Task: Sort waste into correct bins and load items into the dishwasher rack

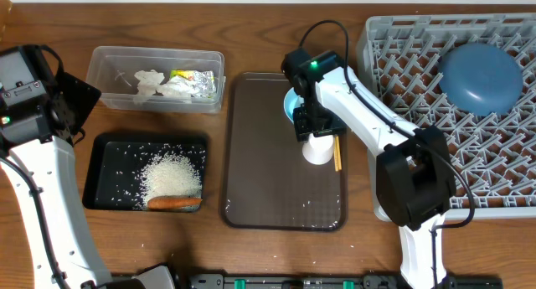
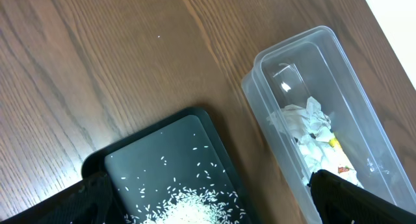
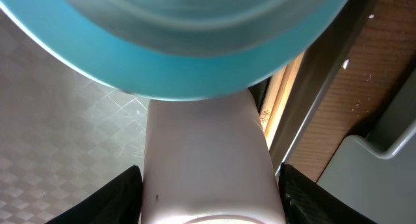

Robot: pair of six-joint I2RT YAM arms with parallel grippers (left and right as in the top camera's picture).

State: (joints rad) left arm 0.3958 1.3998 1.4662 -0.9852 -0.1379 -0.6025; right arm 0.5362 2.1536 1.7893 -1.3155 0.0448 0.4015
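Reading the overhead view with its top as twelve, the small white cup stands upside down on the dark brown rectangular serving tray, toward the tray's three o'clock side. The right end effector is down over it, with one finger at each side wall, at or against the cup. Whether they press yet I cannot tell. The left end effector hangs wide open and empty at the wooden surface's nine o'clock. It is above the shallow black rectangular tray holding rice and the clear plastic rectangular tub.

The cup looks light, stiff and smooth-walled, so it is probably slippery and breakable. A hold across the body, above the rim, with a moderate squeeze seems the safest.

A light blue round vessel, bowl or cup I cannot tell, sits touching or just beside the white cup at its eleven o'clock. The thin wooden chopsticks lie just beside it at three o'clock, along the tray's raised rim. A straight lift would best avoid dragging either.

The large square grey plastic rack lies at the surface's three o'clock. The round blue plate fills its twelve o'clock part, and the pegs toward six o'clock stand free. The rack's near wall has to be cleared on the way across.
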